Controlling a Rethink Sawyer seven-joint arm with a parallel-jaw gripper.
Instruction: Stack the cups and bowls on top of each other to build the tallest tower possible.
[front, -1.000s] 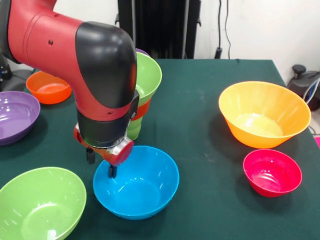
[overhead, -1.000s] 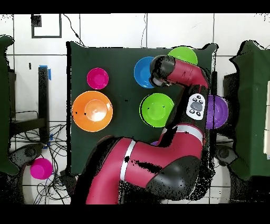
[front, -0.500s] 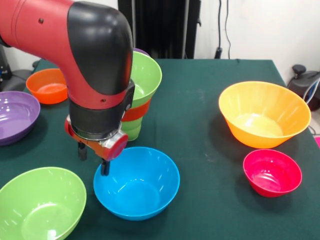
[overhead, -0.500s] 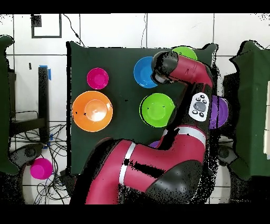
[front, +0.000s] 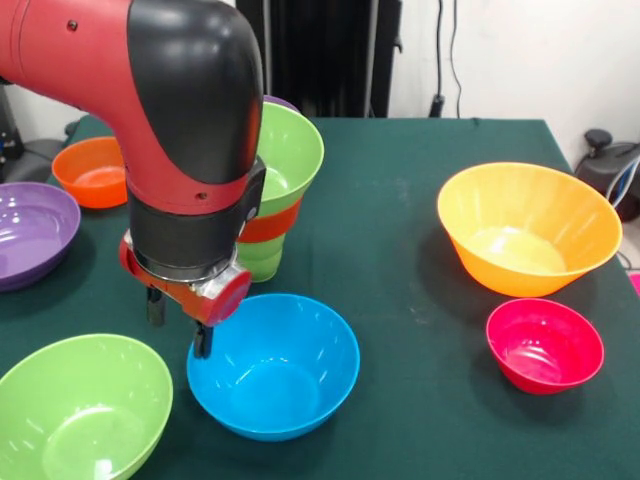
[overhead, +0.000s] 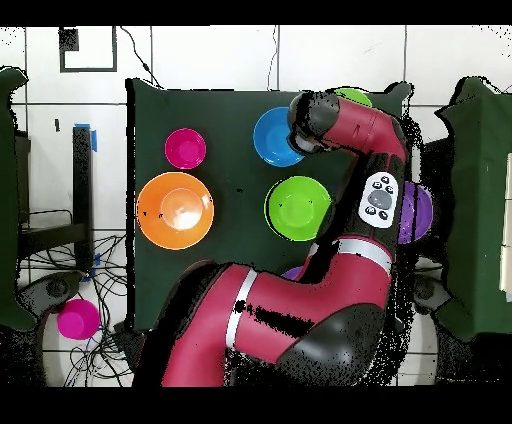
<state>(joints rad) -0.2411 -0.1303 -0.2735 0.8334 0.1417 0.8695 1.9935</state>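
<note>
The tower (front: 283, 175) stands behind my arm: a light-green cup (front: 262, 258) at its base, an orange-red bowl (front: 272, 222) above it, and a lime-green bowl (front: 292, 150) on top. In the overhead view it (overhead: 297, 207) shows as a green disc. The blue bowl (front: 275, 365) sits upright in front of the tower and also shows in the overhead view (overhead: 270, 136). My gripper (front: 178, 325) is open and empty at the blue bowl's left rim. One finger is over the rim and the other is outside it. The arm hides the gripper in the overhead view.
A large orange bowl (front: 528, 225) and a small pink-red bowl (front: 545, 343) sit at the right. A lime-green bowl (front: 80, 410), a purple bowl (front: 30, 230) and a small orange-red bowl (front: 95, 172) sit at the left. A purple rim (front: 283, 102) shows behind the tower.
In the front view my gripper has moved left, from inside the blue bowl's left side to over its left rim. The bowls have not moved.
</note>
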